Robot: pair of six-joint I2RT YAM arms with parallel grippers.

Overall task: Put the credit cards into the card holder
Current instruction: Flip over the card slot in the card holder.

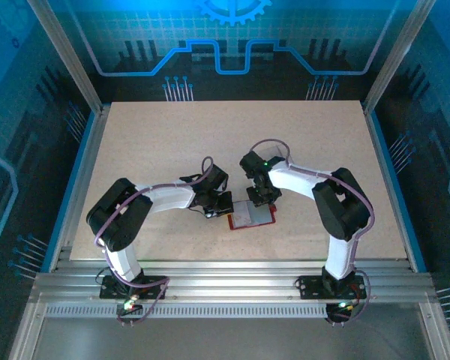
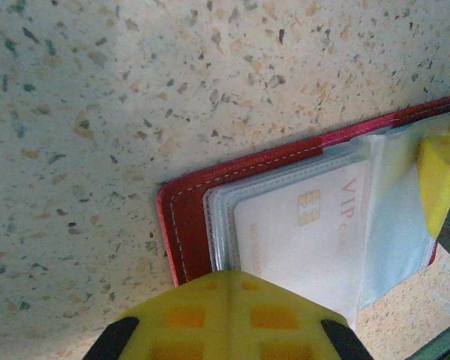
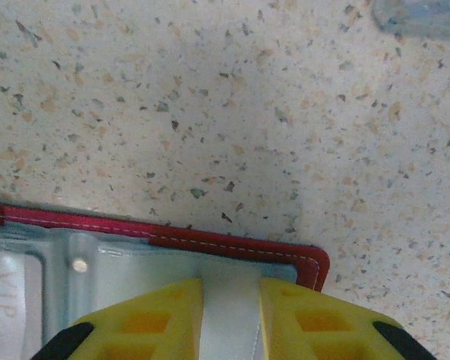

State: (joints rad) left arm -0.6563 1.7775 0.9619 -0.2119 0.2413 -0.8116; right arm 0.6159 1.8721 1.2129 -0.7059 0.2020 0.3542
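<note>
- The left gripper [image 1: 214, 205] is hanging low over the table [image 1: 172, 142], just left of the card holder [image 1: 251, 218]. In its wrist view its yellow fingers [image 2: 225, 315] are pressing together, with their tips over the holder's clear pocket
- The card holder is lying open and flat near the table's front middle, between the two grippers, with its clear pockets facing up
- One credit card [image 2: 300, 240], pale with a chip and "VIP" lettering, is sitting inside a clear pocket on the side nearest the left gripper
- The right gripper [image 1: 261, 196] is reaching down onto the holder's right part. Its fingers [image 3: 146, 322] are standing a narrow gap apart, with pale pocket material showing between them
</note>
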